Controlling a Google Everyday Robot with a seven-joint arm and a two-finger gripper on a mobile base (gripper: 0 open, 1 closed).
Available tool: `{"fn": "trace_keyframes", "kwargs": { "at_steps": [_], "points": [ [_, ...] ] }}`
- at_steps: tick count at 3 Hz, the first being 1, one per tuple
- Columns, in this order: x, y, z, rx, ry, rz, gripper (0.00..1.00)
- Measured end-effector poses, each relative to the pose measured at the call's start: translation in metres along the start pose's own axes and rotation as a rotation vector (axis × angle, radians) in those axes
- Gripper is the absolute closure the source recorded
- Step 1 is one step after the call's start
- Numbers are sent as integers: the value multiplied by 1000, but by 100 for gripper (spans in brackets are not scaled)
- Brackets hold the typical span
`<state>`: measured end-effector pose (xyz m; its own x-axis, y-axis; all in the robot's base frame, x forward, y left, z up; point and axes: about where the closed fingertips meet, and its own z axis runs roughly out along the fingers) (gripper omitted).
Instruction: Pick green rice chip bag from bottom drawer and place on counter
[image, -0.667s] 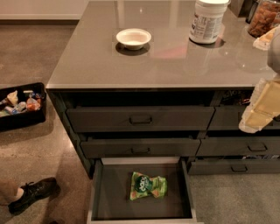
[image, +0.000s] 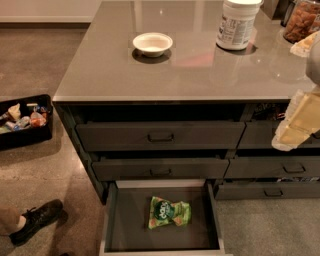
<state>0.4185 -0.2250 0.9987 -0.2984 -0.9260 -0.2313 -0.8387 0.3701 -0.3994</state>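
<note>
Gripper (image: 298, 121) hung at far right of view, pale and close to the lens, just off the counter's (image: 200, 75) front edge, level w/ the top drawer front (image: 160, 136). Jaws' state: fully open.

Green rice chip bag (image: 169, 212) lay well below and left of the jaws, flat on the floor of the bottom drawer (image: 111, 216), logo up, roughly mid-floor, clear of all four walls. Not gripped. Drawer pulled fully out, prob. so a reach from above could get in. The two fronts above it sat shut, so no overhang over the bag.

Judged: approach step only, pick not yet begun.

Room and edges:
- Bare drawer floor all round the bag, esp. on the side away from the jaws, so space for jaws to straddle it.
- Thin pale drawer rim and the middle drawer front (image: 160, 172) were the edges to clear on descent and on the lift out.
- Counter up-left of the jaws mostly bare near its front edge. White bowl (image: 152, 43) further back and left, white tub (image: 239, 24) back and above the jaws, nut jar (image: 302, 20) near the back corner.
- Front strip btwn bowl and tub looked the easiest drop spot.

Floor far left of the jaws: black bin (image: 25, 122) of packets and a shoe (image: 36, 220), both well apart from the drawer.
</note>
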Motion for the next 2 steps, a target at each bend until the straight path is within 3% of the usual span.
{"fn": "trace_keyframes", "kwargs": {
  "at_steps": [1,2],
  "points": [
    [12,2,18,17,-10,7,0],
    [36,16,66,-2,-54,13,0]
  ]
}}
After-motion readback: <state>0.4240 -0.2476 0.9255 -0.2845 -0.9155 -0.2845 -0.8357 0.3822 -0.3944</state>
